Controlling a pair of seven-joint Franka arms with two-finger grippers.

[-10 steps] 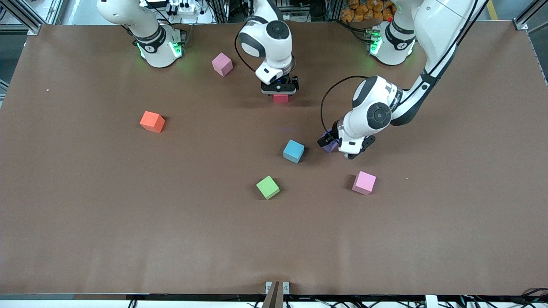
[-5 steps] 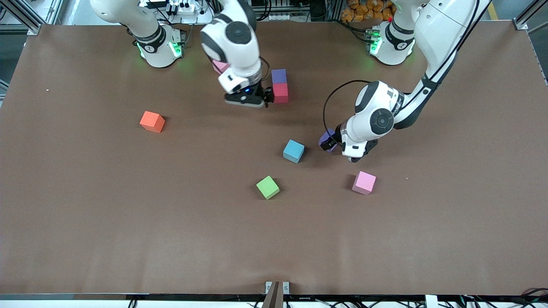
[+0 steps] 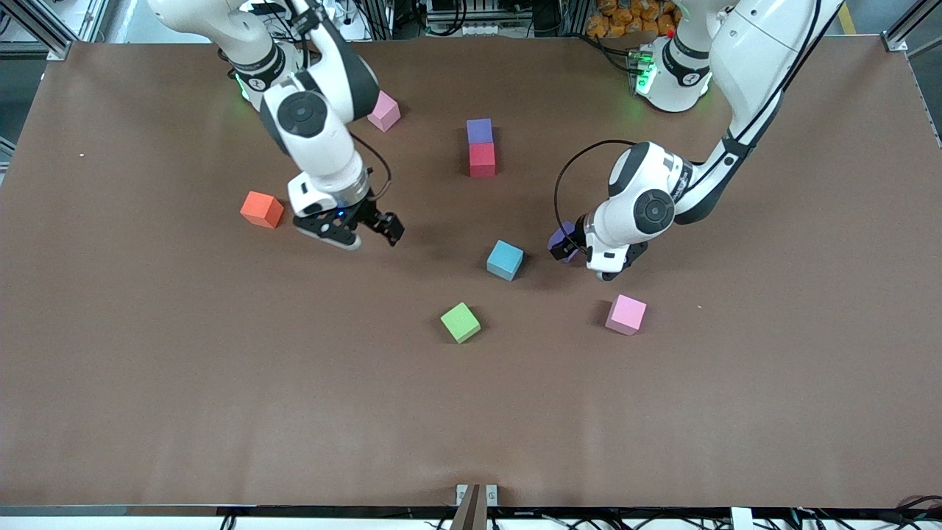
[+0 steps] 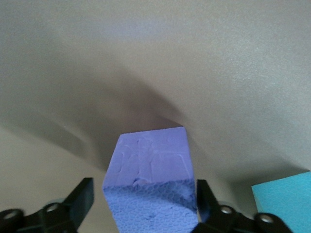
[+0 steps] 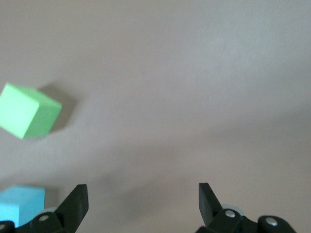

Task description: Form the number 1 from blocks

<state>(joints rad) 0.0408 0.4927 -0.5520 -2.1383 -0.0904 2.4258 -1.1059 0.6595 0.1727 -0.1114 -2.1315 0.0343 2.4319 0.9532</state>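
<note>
**Inspector A:** Where is the second purple block [image 3: 564,237] lying?

**Inspector B:** It is sitting between the fingers of the left gripper [image 3: 568,249], low at the table [image 3: 221,383]. In the left wrist view, one finger [image 4: 203,196] is meeting the block's side. The other finger [image 4: 81,196] is standing off by a narrow gap. The claw is straddling the block, not clamped on it.

**Inspector A:** Arm pose?

**Inspector B:** The left arm is reaching down from its base with the elbow bent. Its wrist is tilting, with the fingers pointing toward the right arm's end.

**Inspector A:** What is around that claw?

**Inspector B:** The light blue block [image 3: 505,260] is lying just beside it, toward the right arm's end. The green block [image 3: 460,322] is lying well apart. A pink cube [image 3: 626,314] is lying near, closer to the front camera. The first purple block [image 3: 480,130] and the red block [image 3: 482,160] are touching in a line, well apart toward the bases.

**Inspector A:** The right arm?

**Inspector B:** It is stretching out with its wrist tilted. The right gripper [image 3: 368,234] is hanging released over bare table. An orange cube [image 3: 261,209] is lying near it, and another pink cube [image 3: 385,110] by its base.
</note>
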